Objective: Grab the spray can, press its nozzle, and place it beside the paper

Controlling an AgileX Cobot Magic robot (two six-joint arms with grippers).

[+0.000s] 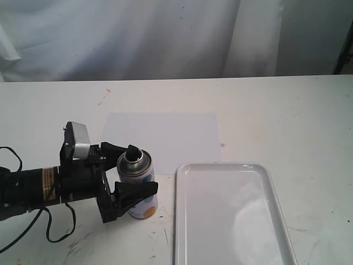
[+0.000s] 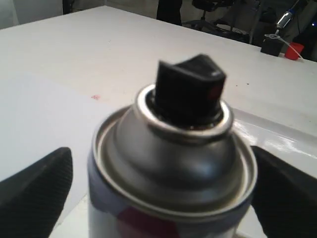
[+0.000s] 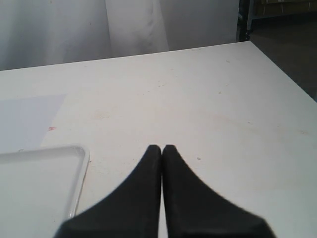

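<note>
Spray can (image 1: 138, 187) stands upright, nozzle (image 1: 133, 152) up, inside the left claw (image 1: 138, 170).

Left end effector (image 1: 138, 169) spread wide; right end effector (image 3: 162, 147) pressed closed.

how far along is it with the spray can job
Early. Done: the left claw straddles the spray can, but its wrist view shows a gap beside one finger, so no firm grip yet. In hand: the grasp; the can appears to stand on the table. Left: lifting it, pressing the black nozzle, setting it beside the paper. The right claw is shut, away from the can.
</note>
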